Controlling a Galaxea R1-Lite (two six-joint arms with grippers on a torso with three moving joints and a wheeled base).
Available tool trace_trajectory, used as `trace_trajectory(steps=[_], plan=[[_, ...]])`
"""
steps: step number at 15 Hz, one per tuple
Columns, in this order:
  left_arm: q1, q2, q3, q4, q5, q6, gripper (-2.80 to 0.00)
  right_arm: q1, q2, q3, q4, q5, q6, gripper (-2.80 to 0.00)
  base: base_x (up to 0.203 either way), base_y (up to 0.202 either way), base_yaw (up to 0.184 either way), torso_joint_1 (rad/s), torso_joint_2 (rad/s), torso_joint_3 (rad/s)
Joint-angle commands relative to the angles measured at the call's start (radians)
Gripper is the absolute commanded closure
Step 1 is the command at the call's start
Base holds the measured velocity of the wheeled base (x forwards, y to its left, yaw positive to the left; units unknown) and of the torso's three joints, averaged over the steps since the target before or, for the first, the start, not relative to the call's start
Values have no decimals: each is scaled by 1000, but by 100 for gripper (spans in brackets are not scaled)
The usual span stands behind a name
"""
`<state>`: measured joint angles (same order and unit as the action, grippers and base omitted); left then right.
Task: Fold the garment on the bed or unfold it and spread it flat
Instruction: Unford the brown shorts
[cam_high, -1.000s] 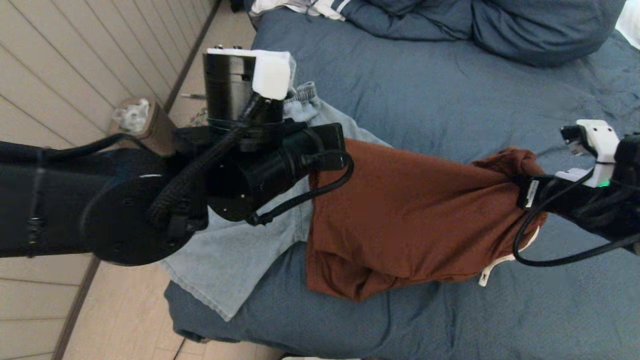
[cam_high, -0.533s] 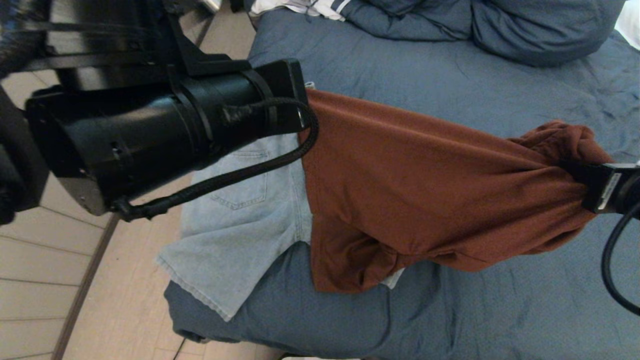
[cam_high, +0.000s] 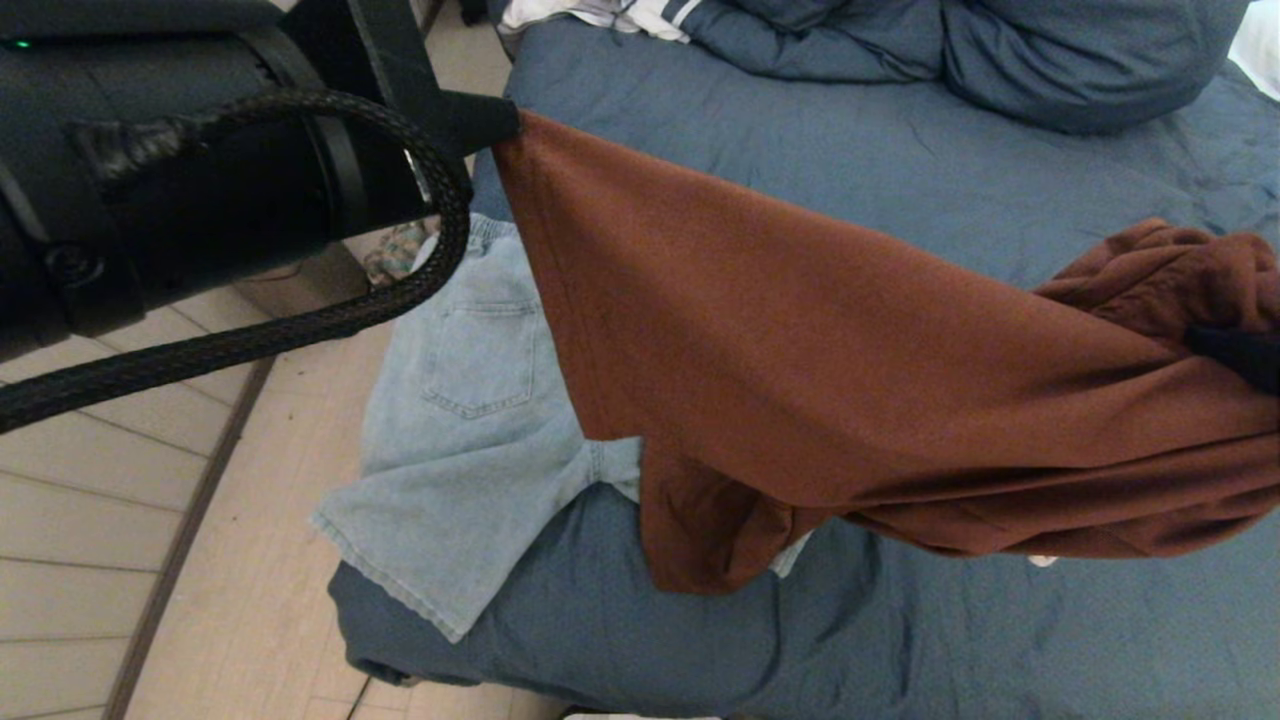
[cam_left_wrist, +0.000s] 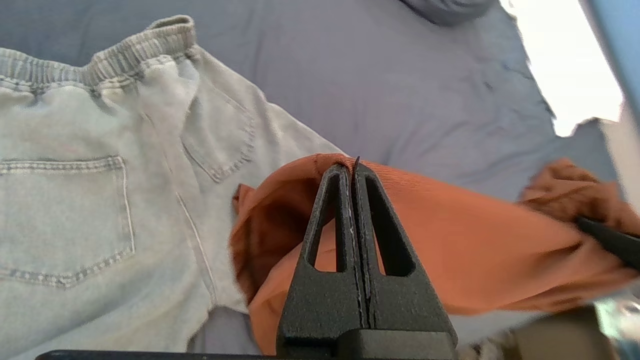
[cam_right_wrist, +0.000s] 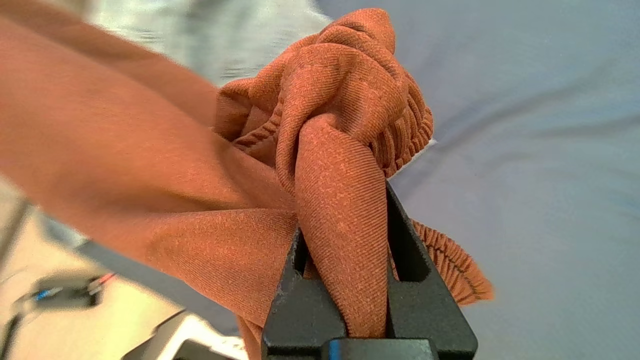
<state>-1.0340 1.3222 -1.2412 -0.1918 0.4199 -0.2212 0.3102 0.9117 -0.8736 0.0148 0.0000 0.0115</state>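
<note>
Jaws of left gripper (cam_left_wrist: 354, 167) pinched tight on a corner of the garment (cam_high: 800, 370), right gripper (cam_right_wrist: 345, 220) clamped on its bunched end, cloth stretched between them above shorts (cam_high: 470, 420) and bed (cam_high: 860, 150).

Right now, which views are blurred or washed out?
Head view: sharp on the rust garment and bed. Left wrist view: blown-out glare at one corner, garment smeared past the left hand. Right wrist view: cloth at the right hand sharp, background soft.

denim shorts (cam_high: 480, 420), pillows (cam_high: 960, 50), plank floor (cam_high: 100, 500)
</note>
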Motion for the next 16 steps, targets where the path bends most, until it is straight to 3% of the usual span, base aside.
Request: trace_trajectory(steps=[1,6,11,13,16], plan=[[-40,-65,-30,38,5,7,0,84,-16,-12,3,1,0,0,0,0,0,0,0,0],[-55,-144,-62,101,5,12,0,258,-11,-39,59,1,0,0,0,0,0,0,0,0],[-56,-132,-107,104,2,20,0,362,71,-101,60,9,14,0,0,0,0,0,0,0],[-56,-108,-172,140,0,20,0,384,114,-158,61,9,33,0,0,0,0,0,0,0],[-69,-89,-338,309,-5,16,0,431,142,-239,124,9,71,0,0,0,0,0,0,0]])
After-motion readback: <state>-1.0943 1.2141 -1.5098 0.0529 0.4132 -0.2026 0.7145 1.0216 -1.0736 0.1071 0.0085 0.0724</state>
